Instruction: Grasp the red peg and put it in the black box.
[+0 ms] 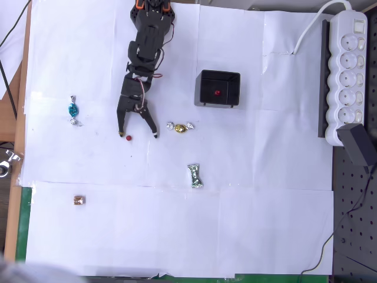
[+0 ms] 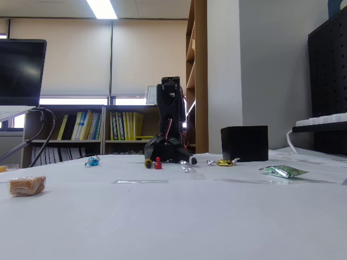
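Red peg (image 1: 128, 138) on table between spread jaws (image 1: 137, 135), ungripped.

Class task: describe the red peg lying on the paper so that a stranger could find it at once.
Find the black arm's open gripper in the overhead view. Between its fingertips, nearer the left one, lies the red peg. Its twin lies inside the black box; the wrapped candies are bigger.

Black arm (image 1: 144, 53), orange base part, red wires; pincer (image 1: 137, 132) tips yellow, white.
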